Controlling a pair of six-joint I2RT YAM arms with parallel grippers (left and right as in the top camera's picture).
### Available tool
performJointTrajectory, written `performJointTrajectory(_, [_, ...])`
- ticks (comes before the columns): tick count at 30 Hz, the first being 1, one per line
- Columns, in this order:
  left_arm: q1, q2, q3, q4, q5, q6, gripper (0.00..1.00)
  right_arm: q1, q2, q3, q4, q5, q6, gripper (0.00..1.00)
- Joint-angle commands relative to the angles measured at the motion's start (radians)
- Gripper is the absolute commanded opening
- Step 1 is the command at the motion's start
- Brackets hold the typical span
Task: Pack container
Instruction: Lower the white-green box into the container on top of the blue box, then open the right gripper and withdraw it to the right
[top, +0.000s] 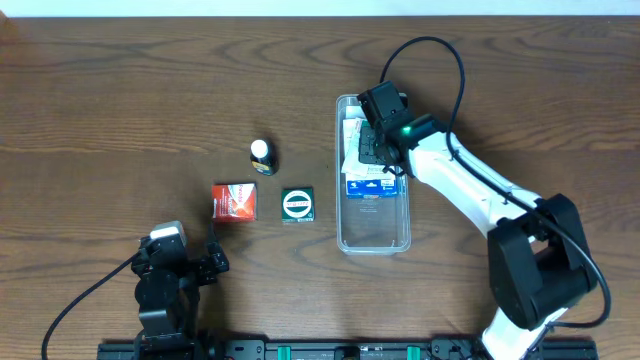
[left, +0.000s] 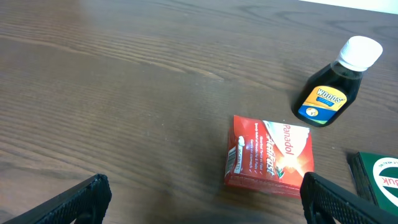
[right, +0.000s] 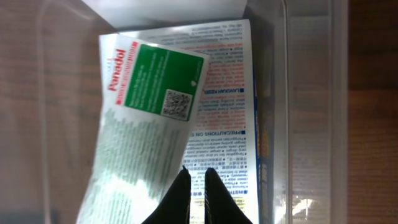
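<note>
Overhead: right fingers (right: 179, 193), pressed nearly together, hang inside the container (top: 375, 228) over its boxes (top: 368, 184); left fingers (left: 68, 202) spread wide, well left of it.

Overhead: fixed, high, looking straight down, table (top: 120, 90) running out of frame at left and right. Left wrist: low, shallow angle, close to the surface, facing the red box (left: 268, 154) and bottle (left: 333, 84) mid-table; overhead shows both too. Right wrist: very close, looking down into the container (right: 311, 93), which overhead also shows.
</note>
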Motion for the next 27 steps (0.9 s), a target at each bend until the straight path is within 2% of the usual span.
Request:
performJointTrajectory(1, [0.0,0.002,-0.016,-0.001,0.003,0.017,0.98,0.003,0.05,0.007,0.005,0.034,0.014,0.08])
performJointTrajectory(11, [0.0,0.002,-0.016,-0.001,0.003,0.017,0.98,0.003,0.079,0.007,0.142,0.018,-0.029,0.01])
performJointTrajectory(27, [0.0,0.002,-0.016,-0.001,0.003,0.017,0.98,0.004,0.079,0.007,0.145,-0.1,-0.04,0.04])
